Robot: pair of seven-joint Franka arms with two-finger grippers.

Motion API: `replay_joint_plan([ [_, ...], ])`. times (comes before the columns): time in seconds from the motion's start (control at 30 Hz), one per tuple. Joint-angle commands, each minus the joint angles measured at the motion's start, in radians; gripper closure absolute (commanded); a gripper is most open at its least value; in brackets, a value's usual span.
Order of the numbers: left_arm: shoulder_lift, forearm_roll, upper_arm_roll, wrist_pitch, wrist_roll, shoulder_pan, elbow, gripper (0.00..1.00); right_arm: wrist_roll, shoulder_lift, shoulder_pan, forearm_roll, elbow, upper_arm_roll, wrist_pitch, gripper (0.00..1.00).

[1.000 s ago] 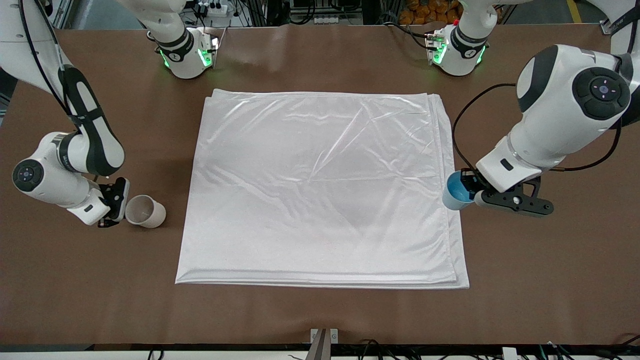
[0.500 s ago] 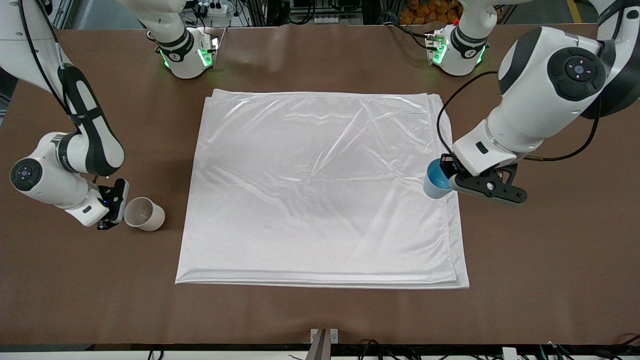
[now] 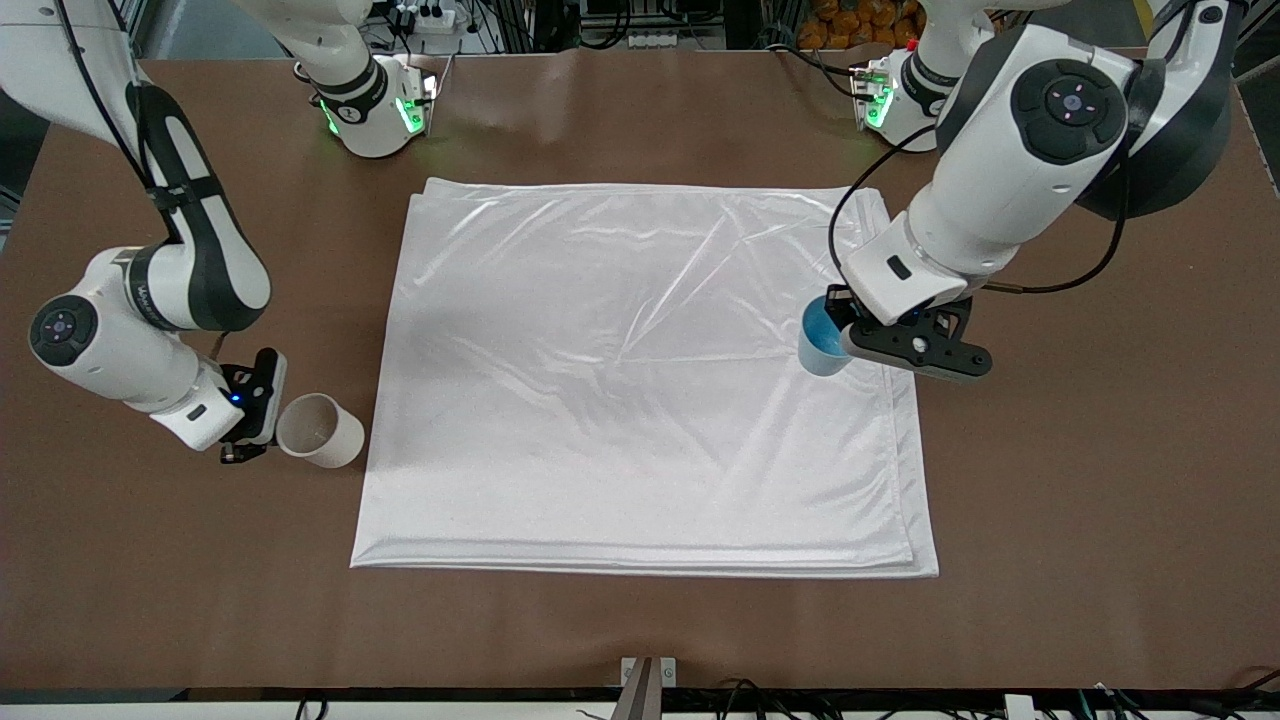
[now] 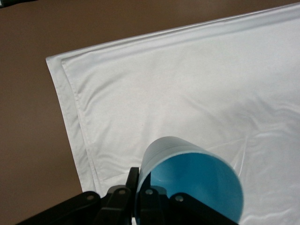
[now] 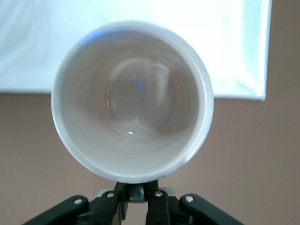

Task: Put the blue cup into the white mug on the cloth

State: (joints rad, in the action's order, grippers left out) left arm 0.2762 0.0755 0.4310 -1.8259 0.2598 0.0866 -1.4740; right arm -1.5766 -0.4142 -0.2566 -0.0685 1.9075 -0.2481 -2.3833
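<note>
The blue cup (image 3: 822, 342) hangs tipped over the cloth (image 3: 640, 380), near the cloth's edge at the left arm's end. My left gripper (image 3: 846, 336) is shut on the cup's rim. In the left wrist view one finger sits inside the blue cup (image 4: 192, 183) and one outside, the left gripper (image 4: 140, 190) over the cloth (image 4: 187, 84). The white mug (image 3: 320, 430) is held upright over bare table beside the cloth, at the right arm's end. My right gripper (image 3: 265, 418) is shut on its rim. The mug (image 5: 131, 98) shows its empty inside above the right gripper (image 5: 140, 194).
The brown table (image 3: 1100, 500) lies bare around the cloth. Both arm bases (image 3: 375, 110) stand along the table's edge farthest from the front camera. A cable loops from the left arm's wrist above the cloth's corner.
The left gripper carried the blue cup from beside the cloth's edge to over the cloth. The right gripper closed on the mug's rim and shifted the mug a little toward the cloth.
</note>
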Motion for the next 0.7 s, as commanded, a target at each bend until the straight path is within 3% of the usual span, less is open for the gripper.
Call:
replay_joint_plan([
  [0.0,-0.008,-0.01,-0.003,0.02,0.067,0.036,0.008,1.0,0.095,0.023,0.008,0.012,0.013,-0.065,0.015,1.0],
  [0.53,-0.006,0.001,-0.012,0.02,0.067,0.019,0.004,1.0,0.489,0.012,0.305,-0.01,-0.028,-0.069,0.029,1.0],
  [0.67,-0.006,0.012,-0.014,0.027,0.065,0.016,0.006,1.0,0.604,0.0,0.368,-0.074,-0.036,-0.068,0.029,1.0],
])
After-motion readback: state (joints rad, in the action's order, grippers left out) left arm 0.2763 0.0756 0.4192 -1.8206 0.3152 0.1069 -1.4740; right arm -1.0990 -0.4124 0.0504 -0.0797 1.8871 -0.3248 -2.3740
